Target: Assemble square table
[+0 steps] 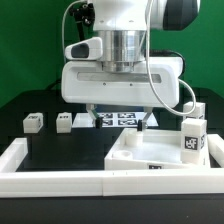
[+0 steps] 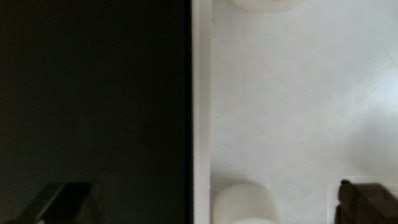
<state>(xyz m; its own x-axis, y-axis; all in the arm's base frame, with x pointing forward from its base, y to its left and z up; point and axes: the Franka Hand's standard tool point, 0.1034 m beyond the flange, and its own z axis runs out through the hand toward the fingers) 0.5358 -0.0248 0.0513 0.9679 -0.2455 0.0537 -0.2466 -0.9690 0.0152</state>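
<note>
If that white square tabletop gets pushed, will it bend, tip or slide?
Likely stiff: the square tabletop looks thick, with a raised rim. Lying flat, it should slide, not tip. Its smooth surface may be slippery.

Slab [image 1: 130, 155] at exterior view's right, a leg [image 1: 33, 122] far left, marker board [image 1: 120, 118] behind.

i see the white square tabletop [image 1: 140, 158] lying flat on the black surface toward the exterior view's right, raised rim up. an upright leg [image 1: 192, 140] stands at its right edge, tag facing me. a far leg [image 1: 33, 122] and a nearer leg [image 1: 64, 121] sit well apart from it on the left, each tagged
</note>
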